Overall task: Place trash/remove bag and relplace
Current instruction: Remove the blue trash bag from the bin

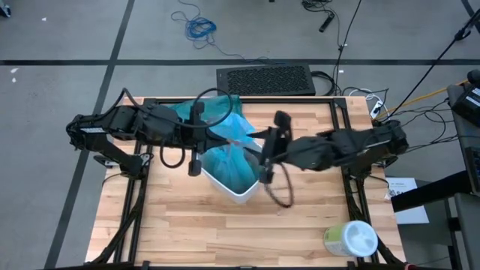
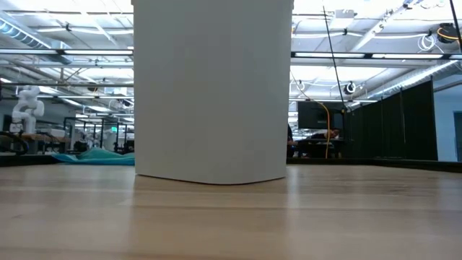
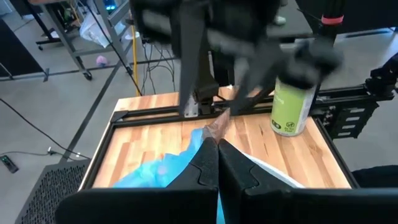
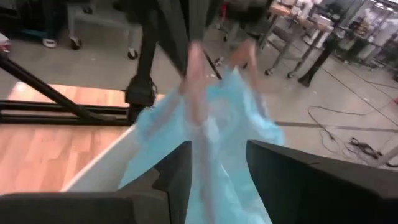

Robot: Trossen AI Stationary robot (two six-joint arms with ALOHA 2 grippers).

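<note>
The white bin (image 1: 241,196) stands mid-table and fills the low view as the bin (image 2: 213,90). The light-blue bag (image 1: 232,166) sits in it with its top gathered upward. My left gripper (image 1: 223,138) hangs over the bin's far-left side, shut on the bag (image 3: 161,173). My right gripper (image 1: 259,152) comes from the right, open. Its fingers (image 4: 177,171) stand on either side of the gathered bag (image 4: 217,124); whether they touch it I cannot tell. No trash shows. My left gripper (image 3: 217,152) pinches the bag's gathered top between its two shut fingers. A thin twisted strand (image 3: 217,127) comes out past the fingertips toward the right arm. The bag hangs below the hold, its body inside the bin.
A darker teal bag (image 1: 206,112) lies on the table's far side behind the bin; it is the teal bag (image 2: 94,155) in the low view. The white-and-green wipes tub (image 1: 350,238) stands near the table's near right corner. Bare wood lies near and left of the bin.
</note>
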